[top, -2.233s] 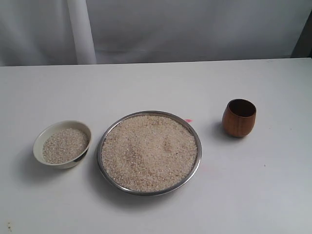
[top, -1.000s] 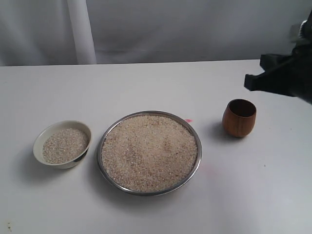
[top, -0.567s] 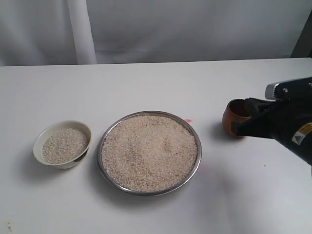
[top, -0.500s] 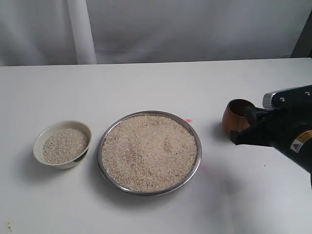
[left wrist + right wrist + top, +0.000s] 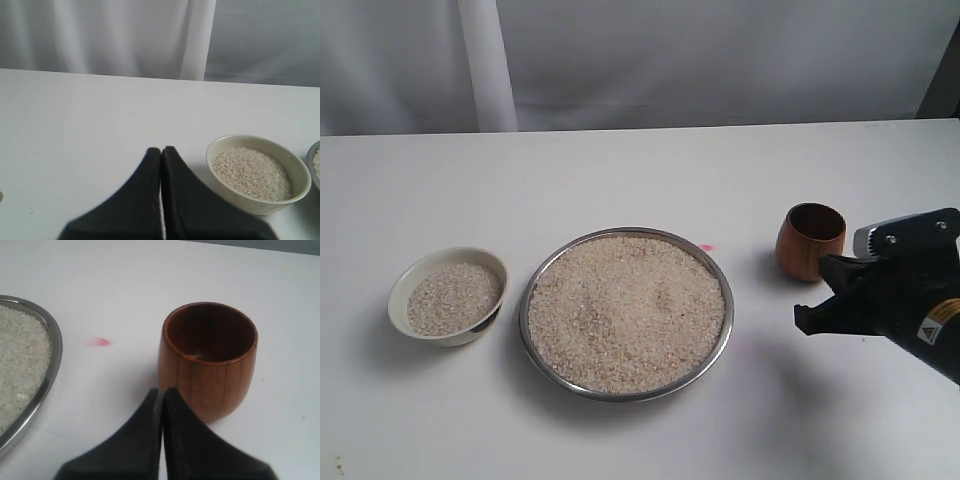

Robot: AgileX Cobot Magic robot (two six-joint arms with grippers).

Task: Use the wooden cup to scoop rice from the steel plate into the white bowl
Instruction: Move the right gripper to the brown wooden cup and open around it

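- white table, matte and plain, filling most of the exterior view; its far edge runs straight across below the backdrop
- pale grey curtain hanging behind the table, in soft vertical folds
- brighter white upright band in front of the curtain, left of centre, reaching down to the table's far edge
- small pink smudge on the tabletop, right of centre
- tiny brownish specks near the table's front left corner
- dark strip at the upper right corner; too little shows to tell what it is
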